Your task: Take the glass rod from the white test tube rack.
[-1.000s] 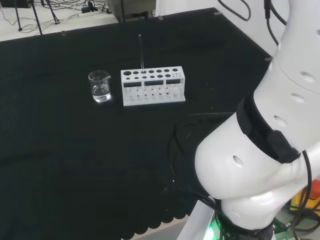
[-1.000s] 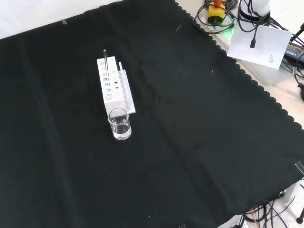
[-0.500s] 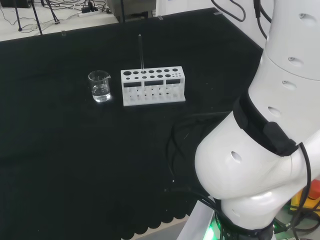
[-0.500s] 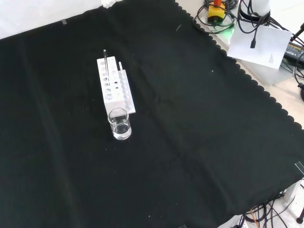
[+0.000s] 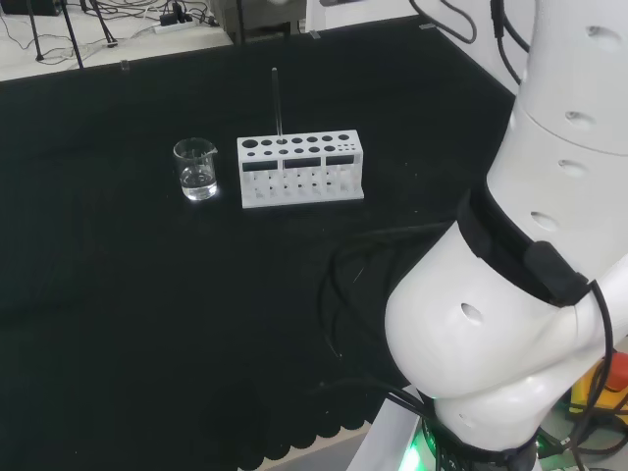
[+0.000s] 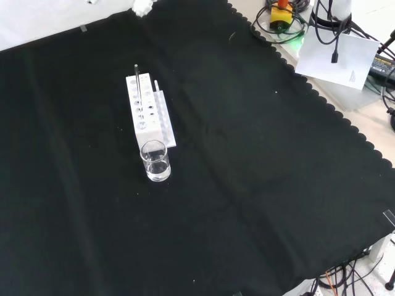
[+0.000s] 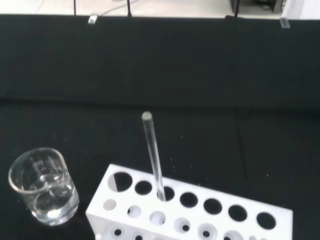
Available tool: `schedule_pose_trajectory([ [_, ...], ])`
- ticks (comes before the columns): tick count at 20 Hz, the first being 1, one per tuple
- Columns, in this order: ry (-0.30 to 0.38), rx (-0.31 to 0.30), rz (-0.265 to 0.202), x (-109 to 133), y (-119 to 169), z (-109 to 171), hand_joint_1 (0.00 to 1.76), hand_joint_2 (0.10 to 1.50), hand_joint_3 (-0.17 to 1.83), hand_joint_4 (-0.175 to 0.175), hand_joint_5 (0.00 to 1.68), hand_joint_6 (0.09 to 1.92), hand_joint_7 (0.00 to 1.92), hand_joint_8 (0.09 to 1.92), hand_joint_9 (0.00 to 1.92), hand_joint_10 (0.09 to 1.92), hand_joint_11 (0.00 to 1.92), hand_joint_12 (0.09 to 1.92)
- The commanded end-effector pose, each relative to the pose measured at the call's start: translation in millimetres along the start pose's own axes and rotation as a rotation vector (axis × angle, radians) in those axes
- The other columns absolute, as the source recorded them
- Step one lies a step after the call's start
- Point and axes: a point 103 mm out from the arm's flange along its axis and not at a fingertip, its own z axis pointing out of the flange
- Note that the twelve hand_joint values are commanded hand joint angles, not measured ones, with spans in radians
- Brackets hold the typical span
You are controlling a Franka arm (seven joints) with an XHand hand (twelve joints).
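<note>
A thin clear glass rod (image 5: pixel 277 103) stands upright in a back-row hole of the white test tube rack (image 5: pixel 243 179) near the bench's middle. In the front view the rod (image 6: pixel 137 80) rises from the rack's (image 6: pixel 163 129) nearer half. The wrist view looks down on the rod (image 7: pixel 152 155) and the rack (image 7: pixel 190 220) from close by, with bare cloth beyond them. A small white bit of the hand (image 6: pixel 143 6) pokes in at the front view's top edge, well away from the rack. Its pose cannot be made out.
A small glass beaker (image 5: pixel 196 169) holding a little clear liquid stands just left of the rack in the head view, and nearer the camera in the front view (image 6: pixel 155 161). The arm's white links (image 5: pixel 510 294) rise at the head view's right. Cables and a white box (image 6: pixel 336 58) lie beyond the cloth's scalloped edge.
The arm's links have swung in the head view, and a white bit of the hand has come in at the front view's top edge. Rod, rack and beaker have stayed put.
</note>
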Motion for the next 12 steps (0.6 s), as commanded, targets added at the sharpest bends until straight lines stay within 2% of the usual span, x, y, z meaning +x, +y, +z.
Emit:
schedule_pose_trajectory([
  [1,-0.004,0.019,-0.013,2.2,10.7,24.2,0.64,1.17,-0.17,-0.112,0.1,0.09,0.08,0.86,0.25,0.9,0.0,1.42],
  [12,-0.017,0.053,-0.023,16.5,15.2,51.2,0.64,1.18,-0.17,-0.114,0.1,0.09,0.12,0.87,0.33,0.91,0.01,1.46],
])
